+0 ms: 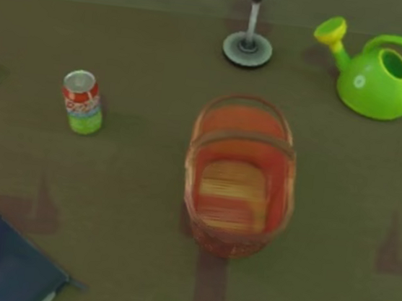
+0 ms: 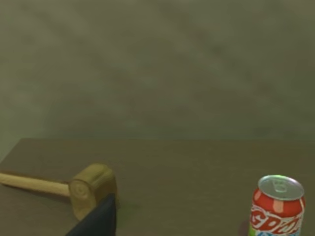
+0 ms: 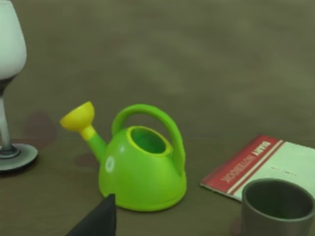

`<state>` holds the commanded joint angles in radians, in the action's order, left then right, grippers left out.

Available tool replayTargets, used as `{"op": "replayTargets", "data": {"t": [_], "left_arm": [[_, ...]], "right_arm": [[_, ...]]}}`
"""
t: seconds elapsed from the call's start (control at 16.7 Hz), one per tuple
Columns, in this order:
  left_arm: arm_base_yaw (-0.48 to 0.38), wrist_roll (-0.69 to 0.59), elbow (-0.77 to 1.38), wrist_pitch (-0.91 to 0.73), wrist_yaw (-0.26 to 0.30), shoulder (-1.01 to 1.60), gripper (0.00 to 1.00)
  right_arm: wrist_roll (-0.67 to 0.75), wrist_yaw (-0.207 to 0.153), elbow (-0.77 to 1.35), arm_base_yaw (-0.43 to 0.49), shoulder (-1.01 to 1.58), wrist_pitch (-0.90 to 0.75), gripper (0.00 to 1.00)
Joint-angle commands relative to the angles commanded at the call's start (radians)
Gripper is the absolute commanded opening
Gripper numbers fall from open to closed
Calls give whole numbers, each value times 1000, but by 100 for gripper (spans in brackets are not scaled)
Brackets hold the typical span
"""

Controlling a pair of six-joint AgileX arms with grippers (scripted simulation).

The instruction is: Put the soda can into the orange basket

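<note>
While the soda can (image 1: 82,101) is seen standing upright on the left part of the table (image 1: 129,208) in the top view, well apart from the orange basket (image 1: 239,175) at the centre, the dark left gripper is shown at the left edge. The basket is seen to hold nothing, its yellowish slatted bottom left bare. A wine glass (image 1: 251,25) is placed beyond the basket, and a green watering can (image 1: 378,76) lies toward the far right. Only in the left wrist view is a wooden mallet (image 2: 74,187) revealed, lying on the table apart from the can, with one dark fingertip (image 2: 98,221) visible at the picture's edge. Only in the right wrist view are a red-and-white notebook (image 3: 261,167) and a grey cup (image 3: 278,206) shown near the watering can. Whether either gripper's fingers are apart or together cannot be told.
</note>
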<state>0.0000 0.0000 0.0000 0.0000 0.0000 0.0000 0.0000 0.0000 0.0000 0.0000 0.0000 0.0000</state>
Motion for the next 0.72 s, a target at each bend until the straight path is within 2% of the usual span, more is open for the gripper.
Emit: {"op": "replayTargets", "data": {"t": [0.36,0.72], "left_arm": [[-24,29,86,-79,15,100,100],[-87,143,437,-378,41,533,100]], "right_arm": [[0,0,0,0,0,0,100],[0,0,0,0,0,0,100]]}}
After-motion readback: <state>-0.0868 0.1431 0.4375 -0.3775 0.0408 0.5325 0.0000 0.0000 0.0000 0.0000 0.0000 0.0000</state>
